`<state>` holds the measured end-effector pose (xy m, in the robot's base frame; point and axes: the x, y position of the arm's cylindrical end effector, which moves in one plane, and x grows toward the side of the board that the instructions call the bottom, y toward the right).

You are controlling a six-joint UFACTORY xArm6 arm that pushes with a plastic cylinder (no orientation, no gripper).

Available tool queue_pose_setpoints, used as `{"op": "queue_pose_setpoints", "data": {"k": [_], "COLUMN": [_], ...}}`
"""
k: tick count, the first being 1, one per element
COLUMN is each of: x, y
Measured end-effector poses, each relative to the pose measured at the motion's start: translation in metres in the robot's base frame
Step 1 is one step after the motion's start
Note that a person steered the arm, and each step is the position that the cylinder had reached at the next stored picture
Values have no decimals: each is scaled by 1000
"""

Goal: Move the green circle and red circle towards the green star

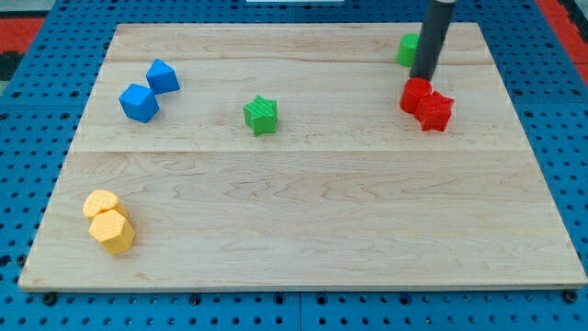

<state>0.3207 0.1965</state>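
My tool's tip (424, 78), a bare rod gripping nothing, is sitting between the green circle (408, 49) and red circle (415, 94); both are lying well right of the green star (261, 115), so the pushing is remaining.

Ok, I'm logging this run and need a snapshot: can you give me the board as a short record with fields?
surface: wooden board on a blue pegboard
tip: my tip, at the view's upper right, between the green circle and the red circle
green circle: near the view's top edge, partly hidden by the rod
red circle: just below the tip, touching a second red block
green star: centre-left, alone
blue blocks: two, upper left
yellow blocks: two, lower left
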Motion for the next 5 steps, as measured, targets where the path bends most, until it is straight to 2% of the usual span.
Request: {"op": "queue_pose_setpoints", "data": {"k": [1,2,3,4,5], "x": [-63,-84,-51,-43,-91], "y": [51,-18,-112,-151,-131]}}
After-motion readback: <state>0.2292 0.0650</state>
